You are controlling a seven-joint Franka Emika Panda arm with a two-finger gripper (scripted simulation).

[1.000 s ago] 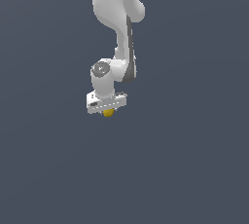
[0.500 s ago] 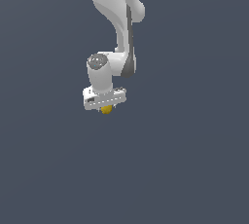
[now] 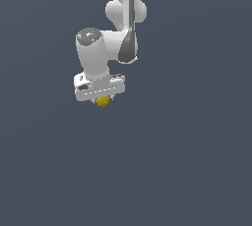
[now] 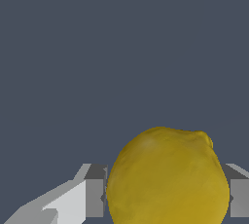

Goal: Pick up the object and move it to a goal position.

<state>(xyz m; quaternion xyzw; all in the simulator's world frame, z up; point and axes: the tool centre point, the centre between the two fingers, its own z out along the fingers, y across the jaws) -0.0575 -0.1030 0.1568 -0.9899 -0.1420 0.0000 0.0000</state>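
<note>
**End effector clamped on the yellow lemon**

End effector [image 3: 102,100] pointing straight down, fingers closed in against a small mustard-yellow lemon [image 3: 102,101], one on each side. In the exterior view, only the lower half of the lemon peeking out at 6 o'clock below the white hand body, fingers themselves mostly hidden behind it, so not much gap to see there. Wrist view much clearer: lemon [image 4: 168,177] huge in frame, slightly mottled skin with a little nub on one end, grey finger pads [image 4: 95,196] pressed up against both flanks, touching.

White arm [image 3: 120,14] coming in from 12 o'clock of the exterior view, wrist joint with the grey cap sitting at roughly 11 o'clock above the hand. Lemon a bit left of centre in that view and at about mid-height of the frame.

Plain dark blue-grey all around in both views, no shadow or edge visible, so can't tell whether the lemon is resting on anything or up in the air.
</note>
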